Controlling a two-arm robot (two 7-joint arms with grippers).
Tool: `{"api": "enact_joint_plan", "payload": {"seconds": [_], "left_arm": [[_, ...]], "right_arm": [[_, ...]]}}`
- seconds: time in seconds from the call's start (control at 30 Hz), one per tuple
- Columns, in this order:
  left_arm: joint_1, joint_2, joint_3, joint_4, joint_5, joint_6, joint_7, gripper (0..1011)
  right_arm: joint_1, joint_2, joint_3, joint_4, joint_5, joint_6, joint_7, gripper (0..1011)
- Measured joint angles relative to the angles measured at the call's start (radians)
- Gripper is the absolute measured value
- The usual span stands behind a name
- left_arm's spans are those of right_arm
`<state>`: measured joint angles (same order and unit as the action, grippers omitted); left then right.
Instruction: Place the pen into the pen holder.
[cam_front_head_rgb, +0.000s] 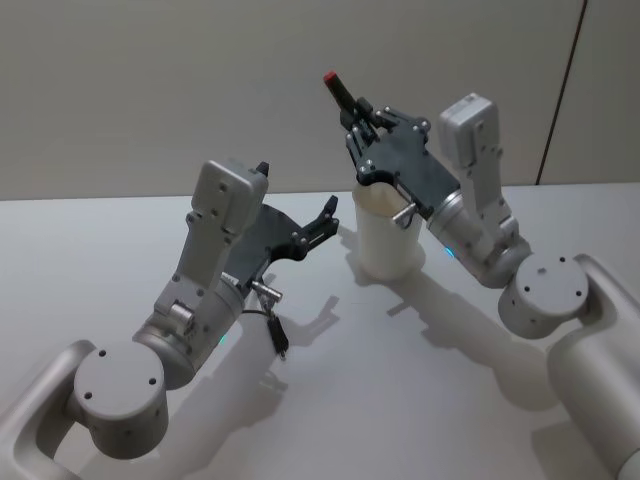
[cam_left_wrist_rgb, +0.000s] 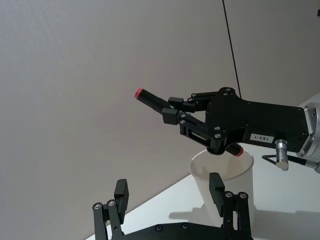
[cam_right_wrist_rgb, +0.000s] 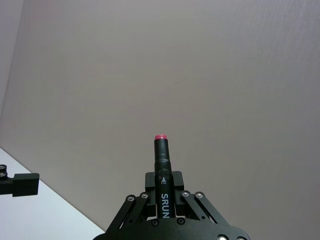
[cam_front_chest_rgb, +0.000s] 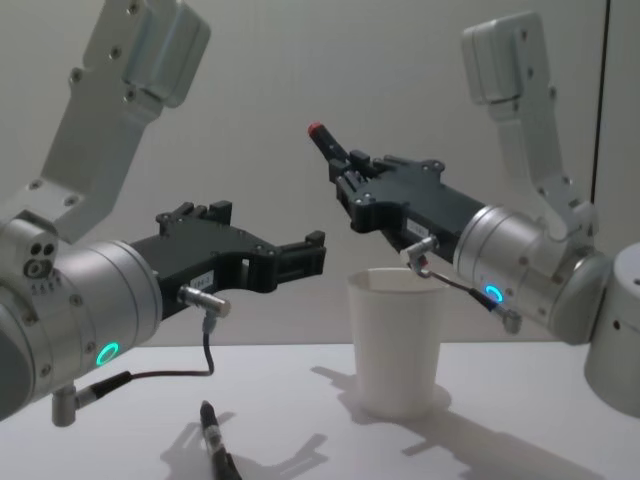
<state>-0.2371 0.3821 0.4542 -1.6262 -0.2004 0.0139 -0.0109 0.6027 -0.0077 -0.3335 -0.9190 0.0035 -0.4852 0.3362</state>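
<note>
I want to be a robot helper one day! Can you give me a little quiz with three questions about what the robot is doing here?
1. True or false: the right gripper is shut on a black pen with a red end.
2. Pick one. Where is that pen?
A. Underneath the cup
B. Held tilted over the mouth of the white cup
C. In the other gripper
3. Fill the gap: the left gripper, hanging in the air beside the cup, is ____ and holds nothing.

Key: 1 true; 2 B; 3 open.
</note>
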Motion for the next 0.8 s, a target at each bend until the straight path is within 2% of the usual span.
{"api": "enact_joint_plan", "payload": {"seconds": [0.33,0.63,0.8], "left_arm": [[0.000,0.000,0.000,0.000,0.000,0.000,0.000,1001],[0.000,0.000,0.000,0.000,0.000,0.000,0.000,1001],[0.000,0.000,0.000,0.000,0.000,0.000,0.000,1001]], "right_arm": [[0.017,-0.010,-0.003,0.062,0.020,-0.045,0.020,189],[0.024,-0.013,-0.004,0.090,0.027,-0.063,0.023,190],[0.026,-0.014,-0.005,0.098,0.028,-0.068,0.024,317]]}}
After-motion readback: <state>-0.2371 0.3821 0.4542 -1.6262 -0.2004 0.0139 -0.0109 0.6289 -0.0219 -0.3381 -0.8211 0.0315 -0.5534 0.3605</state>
